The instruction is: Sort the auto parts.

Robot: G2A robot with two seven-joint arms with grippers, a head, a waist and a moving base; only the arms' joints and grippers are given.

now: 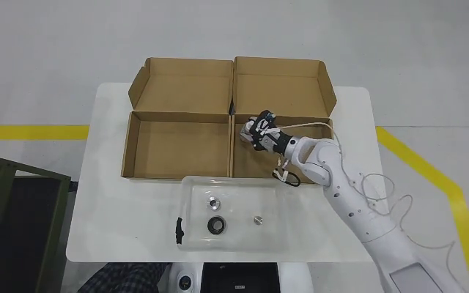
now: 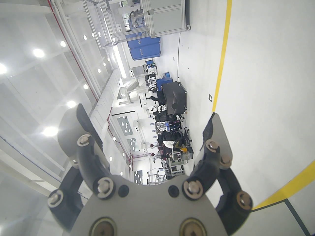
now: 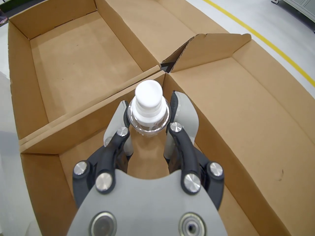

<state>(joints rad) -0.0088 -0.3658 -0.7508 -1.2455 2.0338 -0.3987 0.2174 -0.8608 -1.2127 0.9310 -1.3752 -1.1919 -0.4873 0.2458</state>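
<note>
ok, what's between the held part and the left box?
Only the adjoining side walls, per right wrist view. The right tool holds the part over the right box.

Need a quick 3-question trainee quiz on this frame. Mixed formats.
1. True or false: the right gripper is shut on a white part.
2. How many loose parts lie inside the clear tray? A) one B) three C) six
3. Fill in: the held part is over the ____ box, as the top view shows it.

Key: 1 true; 2 B; 3 right.
</note>
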